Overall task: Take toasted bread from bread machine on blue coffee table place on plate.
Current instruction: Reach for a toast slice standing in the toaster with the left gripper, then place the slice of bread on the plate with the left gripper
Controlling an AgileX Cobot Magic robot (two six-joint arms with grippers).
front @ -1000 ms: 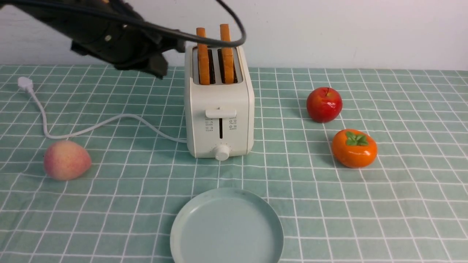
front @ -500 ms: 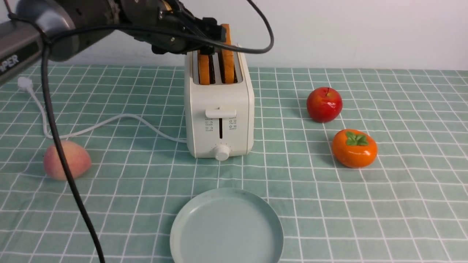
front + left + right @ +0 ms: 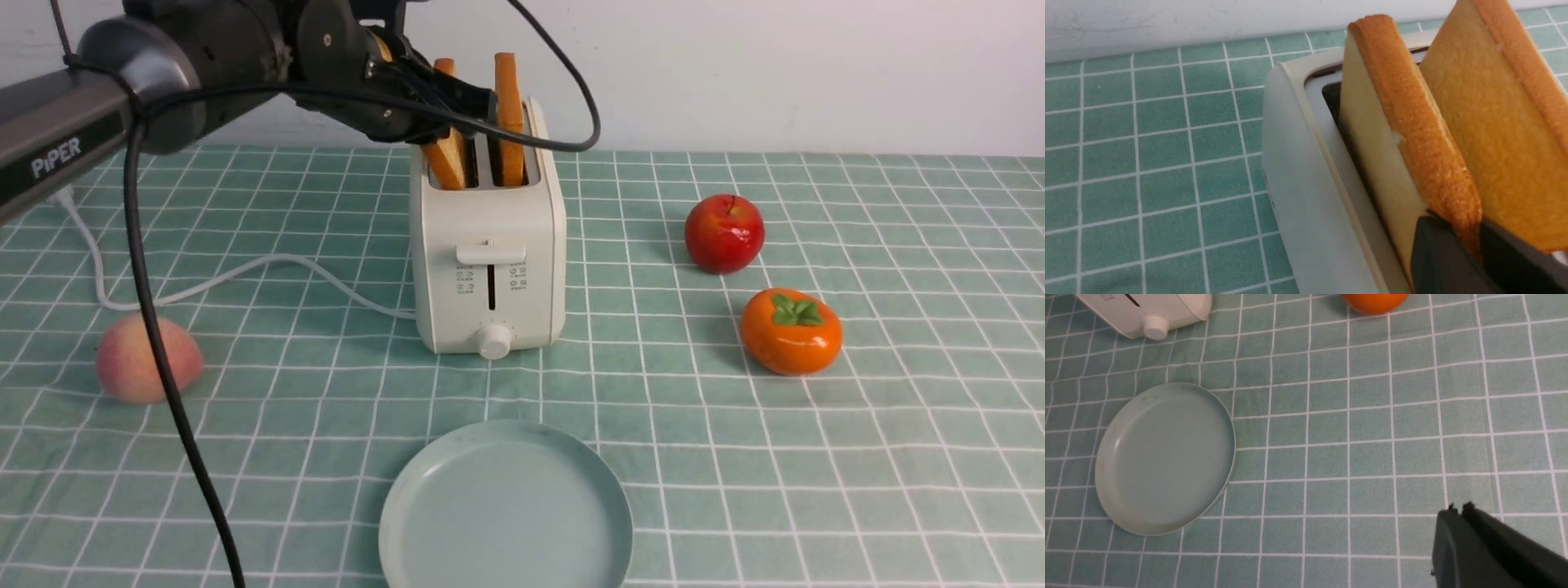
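Observation:
The cream-white bread machine (image 3: pixel 488 245) stands mid-table on the blue coffee table (image 3: pixel 669 408). Two slices of toasted bread stick out of its slots. The left slice (image 3: pixel 447 159) is tilted; my left gripper (image 3: pixel 457 98) is shut on its crust edge (image 3: pixel 1412 122), one finger on each face. The right slice (image 3: pixel 508 114) stands upright in its slot and also shows in the left wrist view (image 3: pixel 1494 134). The pale blue-green plate (image 3: pixel 506 510) lies empty in front of the bread machine. My right gripper (image 3: pixel 1457 508) is shut and empty above the cloth, right of the plate (image 3: pixel 1165 457).
A red apple (image 3: pixel 724 233) and an orange persimmon (image 3: pixel 791 331) lie right of the bread machine. A peach (image 3: pixel 147 359) lies at the left. The white cord (image 3: pixel 245 273) trails left. My left arm's black cable (image 3: pixel 163 359) hangs over the left side.
My left gripper moved right over the bread machine and closed on the left slice. That slice now leans left.

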